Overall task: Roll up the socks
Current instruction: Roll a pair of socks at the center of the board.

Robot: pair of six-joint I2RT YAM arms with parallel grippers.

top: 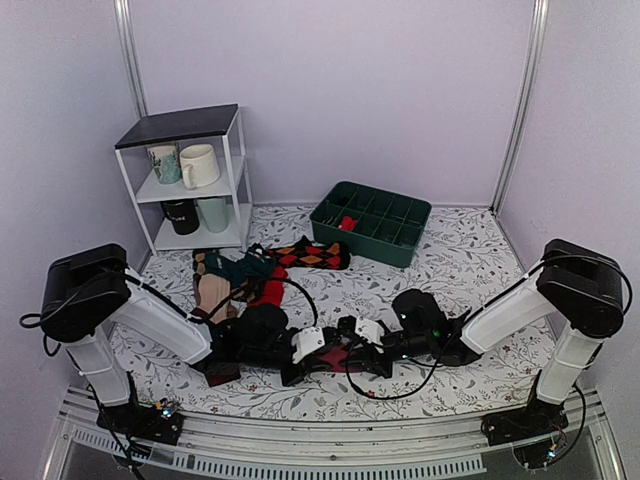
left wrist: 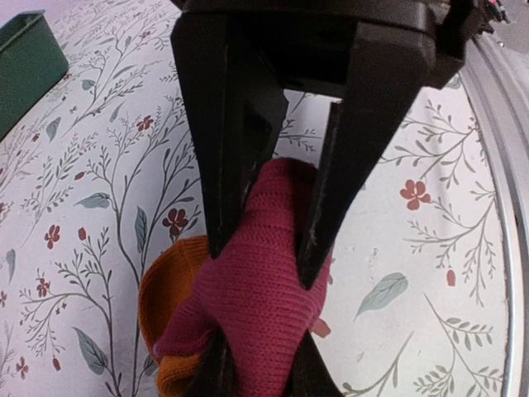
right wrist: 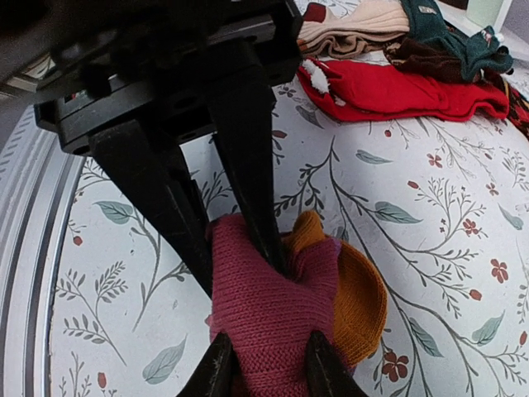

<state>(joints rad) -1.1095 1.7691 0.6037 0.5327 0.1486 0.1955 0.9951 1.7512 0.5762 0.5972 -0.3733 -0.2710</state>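
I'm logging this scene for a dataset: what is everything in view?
maroon sock: one or a pair, maroon with orange toe, front centre, clamped by the left gripper
loose socks: a pile, red, beige, teal, brown, argyle, left of centre
tray: one, green, back right, something red inside
shelf: one, white with dark top, back left
mugs: four, cream, patterned, black, pale green, on the shelf
tablecloth: one, white floral, under the socks
left gripper: one, black, shut on the maroon sock
right gripper: one, black, closing on the maroon sock

Close opposed wrist views, same sock (left wrist: 264, 285)
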